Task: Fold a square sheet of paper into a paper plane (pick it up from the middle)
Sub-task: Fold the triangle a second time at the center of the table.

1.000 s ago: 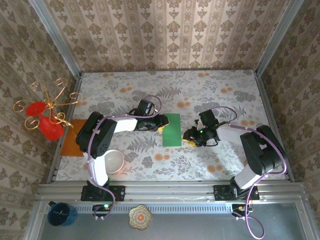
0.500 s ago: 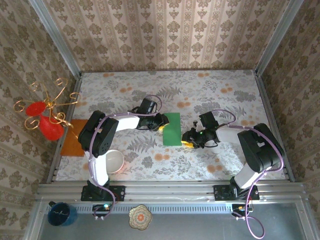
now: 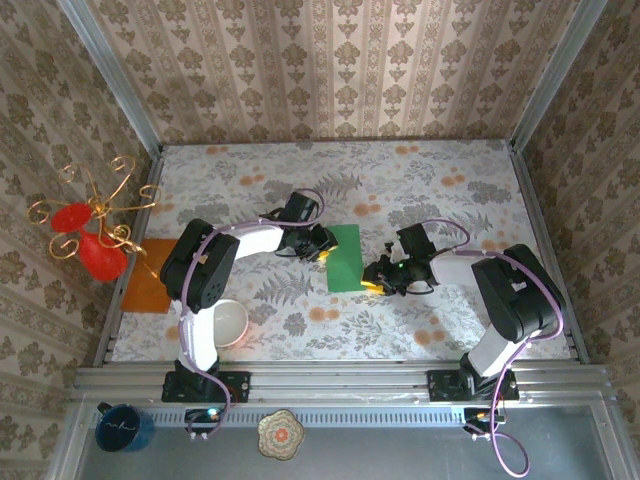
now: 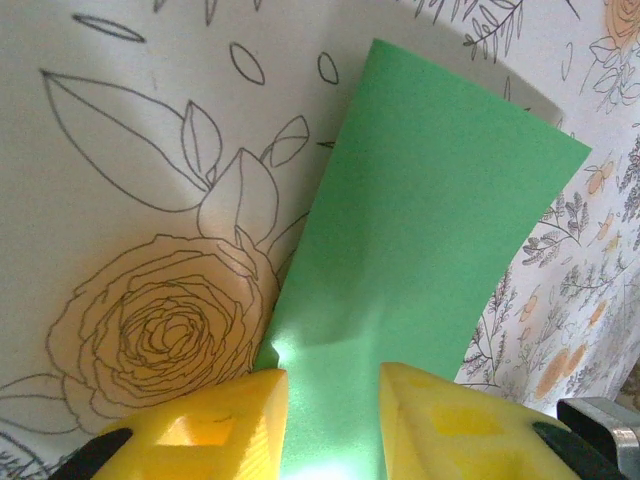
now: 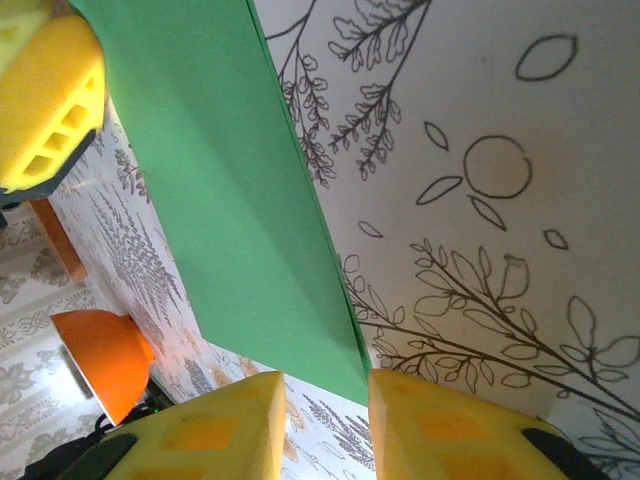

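Bridging left fingers [image 4: 200, 425] and right fingers [image 5: 445, 430] lies the green sheet [image 3: 345, 258].

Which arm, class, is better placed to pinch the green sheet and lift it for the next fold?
Probably the left. The green sheet runs deep between the fingers of the left claw, while only its corner reaches the right claw. Both claws are open.

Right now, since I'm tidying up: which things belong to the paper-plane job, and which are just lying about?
Job: green paper sheet, left gripper, right gripper.
Lying about: orange sheet, white bowl, red ornaments on wire stand, blue mug.
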Available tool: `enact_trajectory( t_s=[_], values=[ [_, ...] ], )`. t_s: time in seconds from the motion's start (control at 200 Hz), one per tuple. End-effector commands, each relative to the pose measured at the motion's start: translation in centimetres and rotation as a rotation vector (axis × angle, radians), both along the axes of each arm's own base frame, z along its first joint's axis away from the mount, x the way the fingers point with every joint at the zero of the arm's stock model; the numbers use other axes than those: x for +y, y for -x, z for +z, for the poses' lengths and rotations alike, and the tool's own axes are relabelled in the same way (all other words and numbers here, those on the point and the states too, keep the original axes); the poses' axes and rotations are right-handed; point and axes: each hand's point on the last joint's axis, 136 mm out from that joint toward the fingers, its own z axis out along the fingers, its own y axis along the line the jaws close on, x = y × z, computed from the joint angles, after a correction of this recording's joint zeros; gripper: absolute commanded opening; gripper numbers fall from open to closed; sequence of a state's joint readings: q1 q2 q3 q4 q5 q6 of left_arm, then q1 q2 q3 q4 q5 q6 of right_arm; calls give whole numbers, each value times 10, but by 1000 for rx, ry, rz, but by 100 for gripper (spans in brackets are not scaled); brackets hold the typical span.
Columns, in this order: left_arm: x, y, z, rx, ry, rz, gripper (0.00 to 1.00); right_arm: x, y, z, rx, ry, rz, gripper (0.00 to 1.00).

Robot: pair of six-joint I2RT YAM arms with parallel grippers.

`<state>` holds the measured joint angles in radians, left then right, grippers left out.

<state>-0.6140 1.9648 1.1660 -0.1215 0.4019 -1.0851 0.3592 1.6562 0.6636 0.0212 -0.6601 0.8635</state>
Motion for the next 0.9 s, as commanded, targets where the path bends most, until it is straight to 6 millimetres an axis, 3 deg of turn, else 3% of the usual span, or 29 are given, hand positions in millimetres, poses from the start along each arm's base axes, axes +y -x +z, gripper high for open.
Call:
enact_trajectory(
  t_s=[0.0, 0.54, 0.715, 0.895],
  values=[
    [17, 25, -37, 134, -113, 23, 32, -4, 8, -15, 31, 48, 14, 30],
    [18, 26, -40, 158, -140, 30, 30, -19, 25, -27, 10, 252, 94, 31],
    [19, 27, -44, 168, -137, 27, 30, -11, 24, -28, -2, 231, 117, 31],
    [20, 29, -45, 171, -141, 20, 30, 9, 12, -11, -48, 115, 116, 29]
  ],
)
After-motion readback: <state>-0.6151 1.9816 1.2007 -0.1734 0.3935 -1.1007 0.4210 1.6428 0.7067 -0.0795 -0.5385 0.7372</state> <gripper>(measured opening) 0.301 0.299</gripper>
